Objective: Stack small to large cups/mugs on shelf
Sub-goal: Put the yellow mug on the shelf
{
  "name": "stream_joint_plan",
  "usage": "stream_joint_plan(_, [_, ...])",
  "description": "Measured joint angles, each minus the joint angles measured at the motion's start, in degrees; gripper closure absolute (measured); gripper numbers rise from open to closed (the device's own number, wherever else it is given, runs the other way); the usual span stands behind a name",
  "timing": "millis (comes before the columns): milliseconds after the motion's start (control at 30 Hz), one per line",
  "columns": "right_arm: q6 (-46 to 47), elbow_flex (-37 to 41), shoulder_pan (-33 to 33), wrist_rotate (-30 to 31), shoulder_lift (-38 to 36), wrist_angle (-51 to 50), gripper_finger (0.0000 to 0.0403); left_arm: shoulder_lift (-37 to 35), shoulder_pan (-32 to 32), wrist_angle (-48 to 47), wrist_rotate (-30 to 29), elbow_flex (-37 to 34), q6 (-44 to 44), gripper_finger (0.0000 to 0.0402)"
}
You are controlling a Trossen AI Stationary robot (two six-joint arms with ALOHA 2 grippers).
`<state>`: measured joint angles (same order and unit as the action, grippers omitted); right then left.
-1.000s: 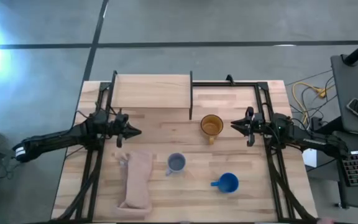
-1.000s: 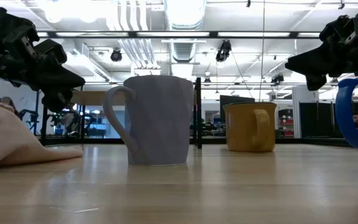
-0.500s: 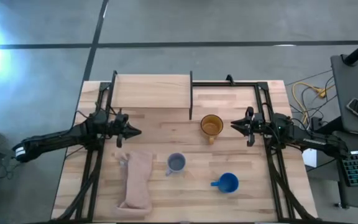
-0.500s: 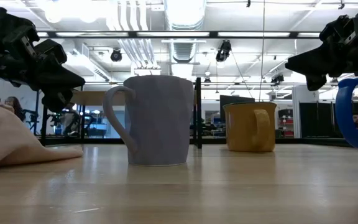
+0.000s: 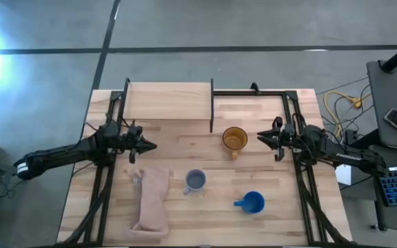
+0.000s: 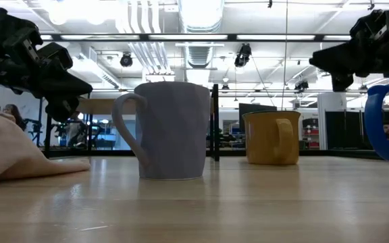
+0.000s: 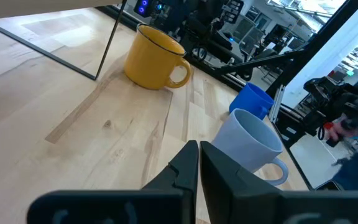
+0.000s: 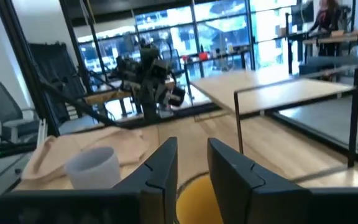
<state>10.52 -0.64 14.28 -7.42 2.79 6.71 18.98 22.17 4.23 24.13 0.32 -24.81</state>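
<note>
The shelf (image 5: 168,100) sits at the far left part of the table (image 5: 267,220). The yellow mug (image 5: 235,139) stands just right of the shelf's near corner. The grey mug (image 5: 196,180) and blue mug (image 5: 252,202) stand nearer the front, well apart. The right gripper (image 5: 260,137) hovers beside the yellow mug, jaws narrowly parted, holding nothing. The left gripper (image 5: 153,145) hovers over bare table behind the cloth (image 5: 151,199), jaws closed and empty.
</note>
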Motion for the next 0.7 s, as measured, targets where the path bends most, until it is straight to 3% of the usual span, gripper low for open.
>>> stream_joint_plan(233, [0.49,-0.2,-0.02,-1.01,0.41,25.62,0.0328,0.0,-0.02,0.0,0.01,0.0,-0.01,0.04])
stream_joint_plan(300, [12.85,-0.11,-0.01,-1.24,0.39,28.8,0.0331,-0.02,-0.01,0.0,0.0,0.0,0.0,0.04])
stream_joint_plan(433, [48.07,-1.58,0.0,4.32,0.95,29.91,0.0334,0.0,-0.01,0.02,-0.59,0.0,2.85,0.04])
stream_joint_plan(467, [50.91,-2.1,-0.01,5.75,1.1,30.03,0.0333,0.0,0.0,0.09,-0.74,0.0,3.88,0.04])
stream_joint_plan(533, [50.37,-3.6,-0.34,9.32,1.27,32.09,0.0329,0.0,0.0,0.99,-1.09,0.0,4.19,0.04])
stream_joint_plan(600, [45.93,-6.34,-0.72,9.22,1.74,35.27,0.0325,-0.02,-0.02,3.16,-1.28,0.0,4.17,0.04])
stream_joint_plan(700, [40.69,-13.09,-1.27,-0.5,4.26,36.39,0.0322,0.02,0.0,7.78,-2.01,0.0,4.21,0.04])
